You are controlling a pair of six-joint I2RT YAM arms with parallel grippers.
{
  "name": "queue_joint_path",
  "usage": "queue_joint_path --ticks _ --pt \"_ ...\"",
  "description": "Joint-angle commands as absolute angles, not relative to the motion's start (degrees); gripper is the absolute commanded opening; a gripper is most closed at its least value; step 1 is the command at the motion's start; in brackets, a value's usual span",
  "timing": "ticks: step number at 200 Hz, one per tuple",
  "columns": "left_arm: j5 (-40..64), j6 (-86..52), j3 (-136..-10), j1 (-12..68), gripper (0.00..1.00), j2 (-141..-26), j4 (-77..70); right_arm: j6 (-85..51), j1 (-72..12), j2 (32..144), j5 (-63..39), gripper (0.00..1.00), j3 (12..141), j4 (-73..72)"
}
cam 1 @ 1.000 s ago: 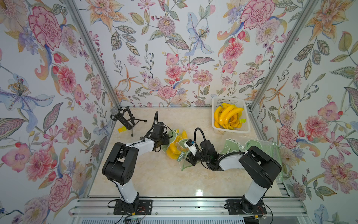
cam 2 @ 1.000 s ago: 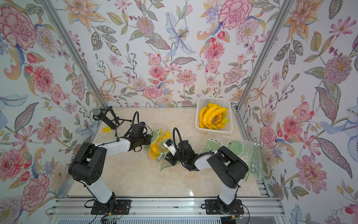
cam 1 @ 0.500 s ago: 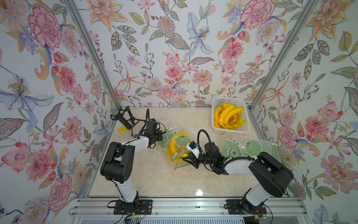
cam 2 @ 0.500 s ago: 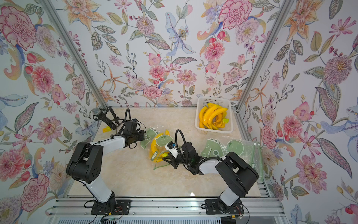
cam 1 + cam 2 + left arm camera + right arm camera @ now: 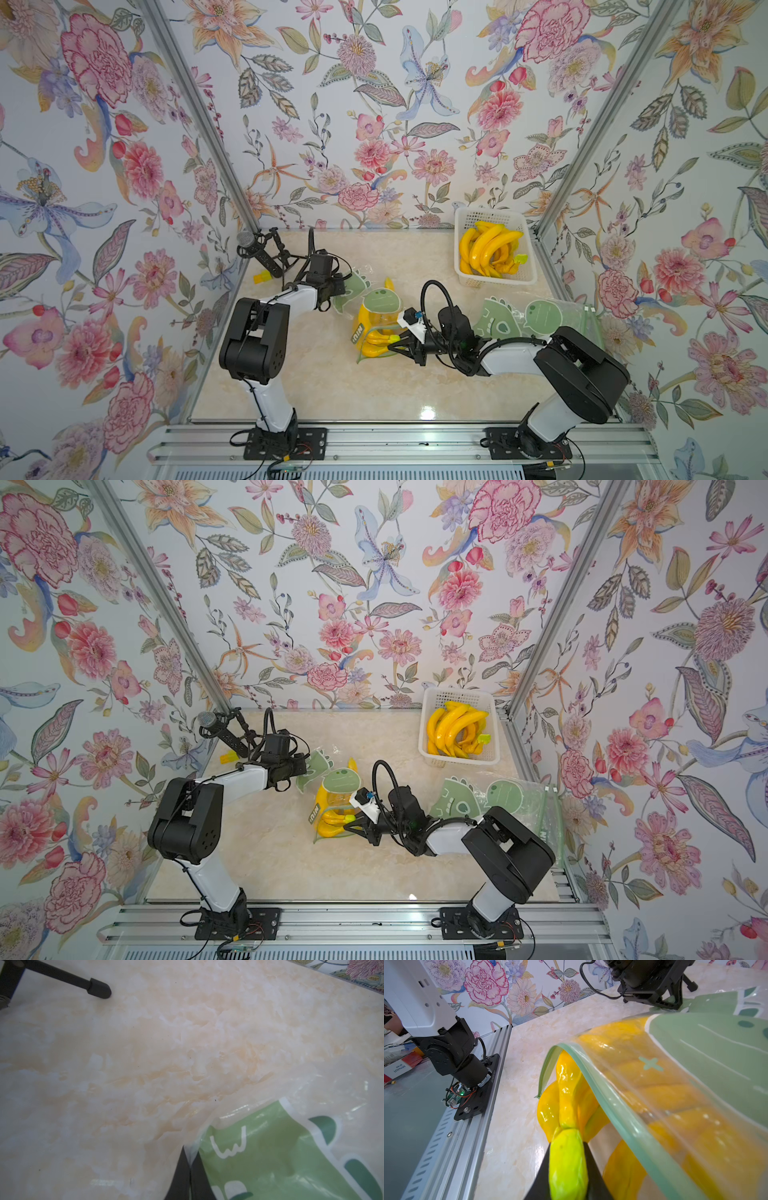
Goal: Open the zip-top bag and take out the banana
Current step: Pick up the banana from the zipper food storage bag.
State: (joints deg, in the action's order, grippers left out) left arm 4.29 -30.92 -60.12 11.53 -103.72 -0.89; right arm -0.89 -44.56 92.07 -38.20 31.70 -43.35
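A clear zip-top bag [image 5: 380, 301] [image 5: 340, 781] with a green dinosaur print lies mid-table, and a yellow banana bunch [image 5: 374, 345] [image 5: 330, 818] shows through it. My left gripper [image 5: 338, 286] [image 5: 305, 766] is shut on the bag's far-left edge. In the left wrist view its gripper [image 5: 189, 1159] pinches the clear film of the bag [image 5: 270, 1157]. My right gripper [image 5: 397, 343] [image 5: 353, 823] is at the bag's open mouth. In the right wrist view this gripper [image 5: 568, 1157] is shut on the green stem [image 5: 566, 1167] of the banana [image 5: 566, 1088], which pokes out under the green zip rim [image 5: 612, 1101].
A white basket [image 5: 498, 281] at the back right holds several yellow bananas. Other dinosaur-print bags [image 5: 540, 318] lie flat at the right edge, beside my right arm. A black microphone stand [image 5: 266, 257] and a small yellow block [image 5: 261, 276] sit at the back left.
My left gripper has drawn the bag's edge toward the back left. The right gripper has shifted slightly toward the front, and its jaws have narrowed onto the banana's stem.
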Motion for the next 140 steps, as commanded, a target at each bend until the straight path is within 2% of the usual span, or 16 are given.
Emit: queue_joint_path --ticks 1,140 --pt "3.06 -32.08 -61.09 11.04 0.00 -104.58 0.80 -0.78 -44.97 92.72 -42.19 0.18 32.78 -50.95" --pt "1.70 -34.65 -69.77 5.62 0.00 -110.94 4.87 1.16 -45.14 88.65 -49.56 0.18 31.82 -47.64"
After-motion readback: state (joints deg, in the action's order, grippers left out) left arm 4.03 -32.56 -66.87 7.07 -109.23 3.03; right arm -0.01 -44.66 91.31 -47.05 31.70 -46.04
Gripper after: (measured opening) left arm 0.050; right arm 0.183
